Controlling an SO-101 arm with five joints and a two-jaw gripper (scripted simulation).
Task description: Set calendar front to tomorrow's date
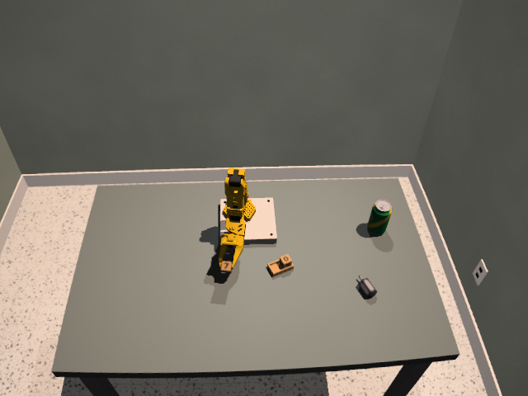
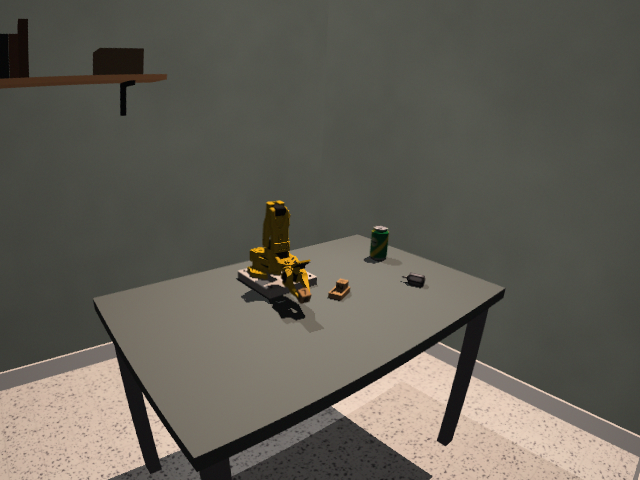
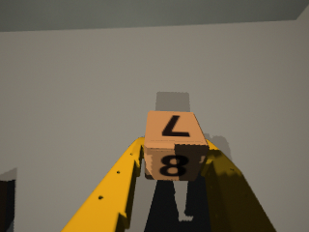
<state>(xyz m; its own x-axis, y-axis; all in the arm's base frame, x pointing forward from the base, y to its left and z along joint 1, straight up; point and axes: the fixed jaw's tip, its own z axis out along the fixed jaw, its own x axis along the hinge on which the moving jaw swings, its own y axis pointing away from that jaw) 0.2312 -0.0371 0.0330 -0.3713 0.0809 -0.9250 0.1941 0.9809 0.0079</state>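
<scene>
My gripper point(image 3: 175, 161) is shut on a wooden digit cube point(image 3: 175, 144) and holds it above the table, left of the tray. In the wrist view the cube shows a 7 on its far face and an 8 on the face toward the camera. In the top view the held cube point(image 1: 225, 266) shows a 7 on top; it also shows in the exterior view point(image 2: 303, 295). The wooden calendar tray point(image 1: 280, 266) lies on the table to the right of the gripper, with one cube point(image 1: 285, 259) showing a 0 on top in its right slot. The tray's left slot is empty.
The arm's white base plate point(image 1: 248, 220) lies behind the gripper. A green can point(image 1: 379, 218) stands at the right rear of the table. A small dark plug-like object point(image 1: 366, 287) lies right of the tray. A shelf point(image 2: 77, 77) hangs on the wall.
</scene>
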